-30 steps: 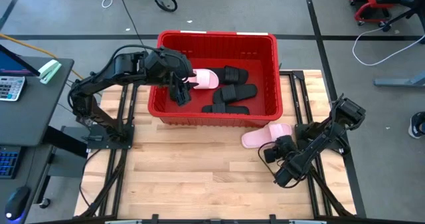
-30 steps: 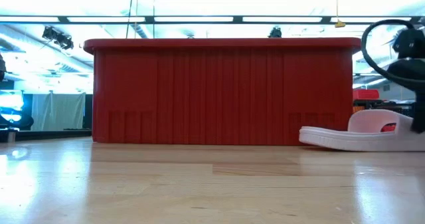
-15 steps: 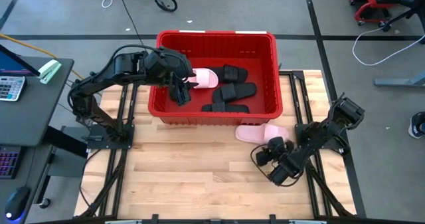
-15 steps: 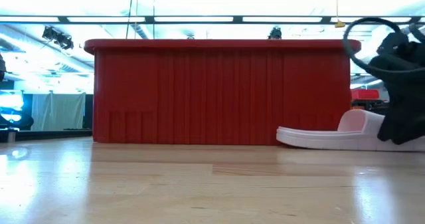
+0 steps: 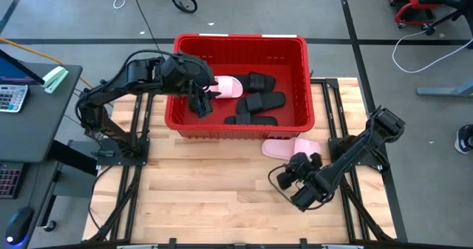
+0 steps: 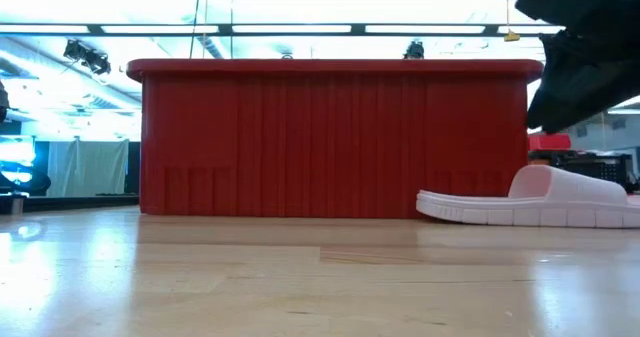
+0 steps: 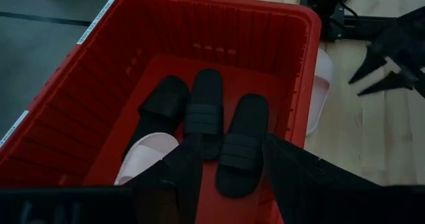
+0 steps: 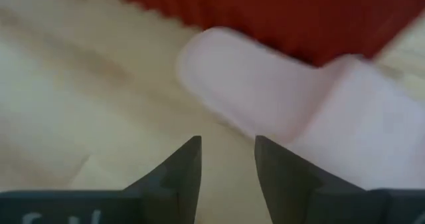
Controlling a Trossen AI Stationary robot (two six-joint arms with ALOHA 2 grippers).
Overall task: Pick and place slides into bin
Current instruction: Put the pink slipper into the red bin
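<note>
The red bin (image 5: pixel 236 38) stands at the table's far side. In it lie a pale pink slide (image 5: pixel 228 88) and three black slides (image 5: pixel 260 101); they also show in the left wrist view (image 7: pixel 204 111). A second pale pink slide (image 5: pixel 290 147) lies sole down on the table against the bin's near wall; it also shows in the low view (image 6: pixel 530 202). My right gripper (image 5: pixel 281 179) is open and empty, a short way near-left of this slide (image 8: pixel 299 111). My left gripper (image 5: pixel 199 105) hangs open and empty over the bin's left part.
Bare wooden table top (image 5: pixel 207 190) stretches from the bin's near wall to the near edge. A side desk with a calculator (image 5: pixel 11 97) stands beyond the table's left edge. Cables lie on the floor behind the bin.
The pink slide on the table has slid a little toward the table's left edge along the bin's near wall and then stayed put. My right gripper has drawn back from it toward the near-left and has risen.
</note>
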